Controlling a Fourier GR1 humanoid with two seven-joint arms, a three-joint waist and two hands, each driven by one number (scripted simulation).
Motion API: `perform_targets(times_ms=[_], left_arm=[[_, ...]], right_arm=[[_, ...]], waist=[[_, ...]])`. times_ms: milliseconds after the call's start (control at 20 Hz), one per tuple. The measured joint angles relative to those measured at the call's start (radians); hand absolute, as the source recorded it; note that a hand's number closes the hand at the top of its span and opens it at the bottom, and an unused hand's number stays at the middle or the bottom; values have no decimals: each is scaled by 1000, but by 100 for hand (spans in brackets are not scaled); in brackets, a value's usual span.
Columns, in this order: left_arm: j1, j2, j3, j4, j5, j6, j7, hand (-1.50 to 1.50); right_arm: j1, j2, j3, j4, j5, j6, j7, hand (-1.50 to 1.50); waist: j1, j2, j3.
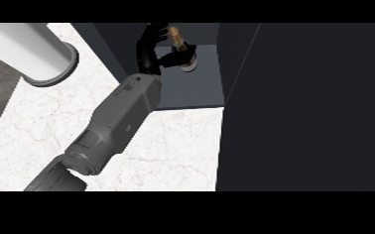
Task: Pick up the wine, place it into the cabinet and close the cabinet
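Reaching into the open cabinet (192,91), the left hand (150,49) has its fingers curled round the wine (183,54), which sits tilted just above the dark shelf floor inside the compartment. The right hand shows nowhere. The grey forearm crosses the marble worktop (176,148), well apart from a white cylinder (36,54) at the left. Risk from here: letting go while the bottle leans could tip it over on the shelf, and the forearm, on its way out, could catch the dark cabinet door (300,104) at the right
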Motion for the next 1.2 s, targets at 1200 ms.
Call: perform_targets(times_ms=[1200], left_arm=[[-72,-2,14,140,-94,-49,-59,-150]], right_arm=[[45,8,33,-5,-2,31,-26,-150]], waist=[[-12,2,2]])
